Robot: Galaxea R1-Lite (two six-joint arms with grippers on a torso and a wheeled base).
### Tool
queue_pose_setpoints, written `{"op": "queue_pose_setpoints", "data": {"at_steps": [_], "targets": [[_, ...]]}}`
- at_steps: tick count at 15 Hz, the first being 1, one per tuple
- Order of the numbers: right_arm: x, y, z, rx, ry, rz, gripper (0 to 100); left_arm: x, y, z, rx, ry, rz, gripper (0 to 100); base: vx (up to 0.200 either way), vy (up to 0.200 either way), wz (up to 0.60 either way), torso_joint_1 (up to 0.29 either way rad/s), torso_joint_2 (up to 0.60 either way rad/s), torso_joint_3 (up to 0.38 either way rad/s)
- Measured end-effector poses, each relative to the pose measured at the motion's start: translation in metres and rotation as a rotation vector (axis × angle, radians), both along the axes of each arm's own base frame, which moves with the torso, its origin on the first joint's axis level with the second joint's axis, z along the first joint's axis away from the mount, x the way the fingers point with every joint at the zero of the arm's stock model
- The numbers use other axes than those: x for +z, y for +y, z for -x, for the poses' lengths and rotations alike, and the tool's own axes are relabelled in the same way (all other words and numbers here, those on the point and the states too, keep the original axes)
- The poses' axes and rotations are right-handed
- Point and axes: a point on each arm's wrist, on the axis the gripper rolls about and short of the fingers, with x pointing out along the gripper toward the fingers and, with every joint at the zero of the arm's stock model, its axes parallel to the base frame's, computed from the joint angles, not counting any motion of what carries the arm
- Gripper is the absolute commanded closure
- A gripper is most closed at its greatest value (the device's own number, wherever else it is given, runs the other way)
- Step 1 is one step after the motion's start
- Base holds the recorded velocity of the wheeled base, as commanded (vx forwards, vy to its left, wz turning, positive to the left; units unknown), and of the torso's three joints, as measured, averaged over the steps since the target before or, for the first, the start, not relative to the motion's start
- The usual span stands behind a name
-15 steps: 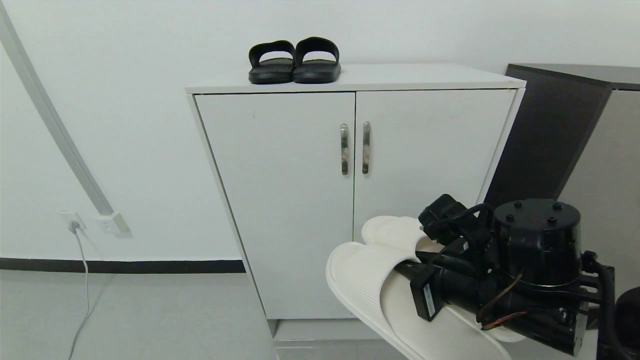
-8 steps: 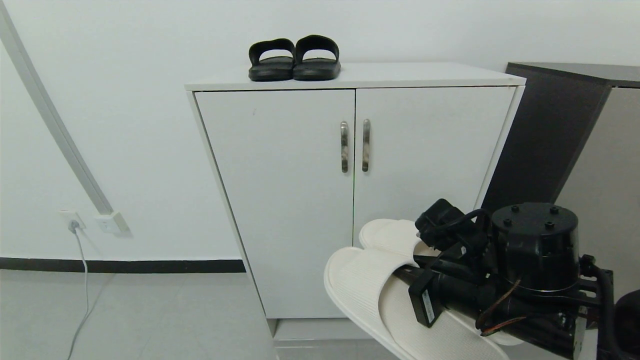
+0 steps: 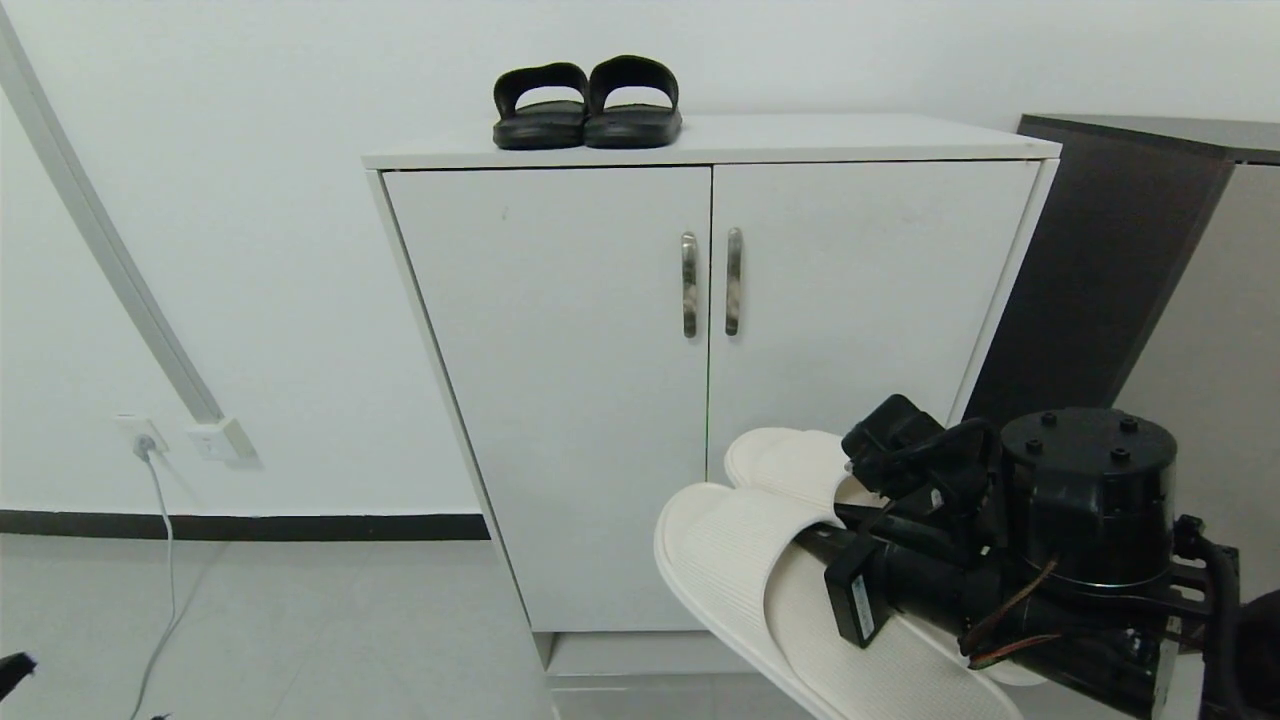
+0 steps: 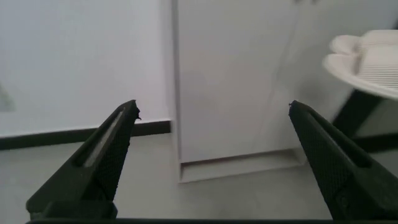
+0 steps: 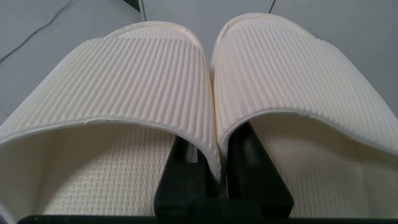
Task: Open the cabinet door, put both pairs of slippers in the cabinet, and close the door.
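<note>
The white slippers (image 3: 745, 560) are pinched together in the right gripper (image 5: 217, 171), low before the shut right door (image 3: 860, 300) of the cabinet (image 3: 560, 400). Black slippers (image 3: 588, 105) are set near the cabinet top's front edge. The left gripper (image 4: 212, 107) is spread wide, empty, facing the cabinet's base.

The white slippers (image 3: 740, 570) cover the fingertips of the right tool (image 5: 217, 177), and their heels run off the lower edge.

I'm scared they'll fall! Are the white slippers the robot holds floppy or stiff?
Probably fairly stiff: the white slippers stick out past the right gripper without drooping. Likely light, since one pinch on their inner walls carries both. Ribbed tops probably aren't slippery.
</note>
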Motion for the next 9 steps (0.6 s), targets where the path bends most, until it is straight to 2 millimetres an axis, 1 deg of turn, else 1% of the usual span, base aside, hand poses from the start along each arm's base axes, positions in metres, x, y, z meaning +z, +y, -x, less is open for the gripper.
{"op": "queue_pose_setpoints", "data": {"at_steps": [3, 5, 7, 9], "targets": [[0.000, 0.000, 0.000, 0.000, -0.001, 0.000, 100, 0.012, -0.002, -0.033, -0.062, 0.055, -0.031, 0, 0.000, 0.000, 0.00, 0.000, 0.00, 0.000], [0.000, 0.000, 0.000, 0.001, 0.000, 0.002, 100, 0.021, -0.004, -0.054, -0.092, 0.039, -0.037, 0, 0.000, 0.000, 0.00, 0.000, 0.00, 0.000], [-0.001, 0.000, 0.000, 0.001, 0.000, 0.002, 100, 0.029, -0.011, -0.072, -0.163, 0.043, -0.028, 0, 0.000, 0.000, 0.00, 0.000, 0.00, 0.000], [0.000, 0.000, 0.000, 0.001, 0.000, 0.002, 100, 0.037, -0.022, -0.086, -0.249, 0.074, 0.020, 0, 0.000, 0.000, 0.00, 0.000, 0.00, 0.000]]}}
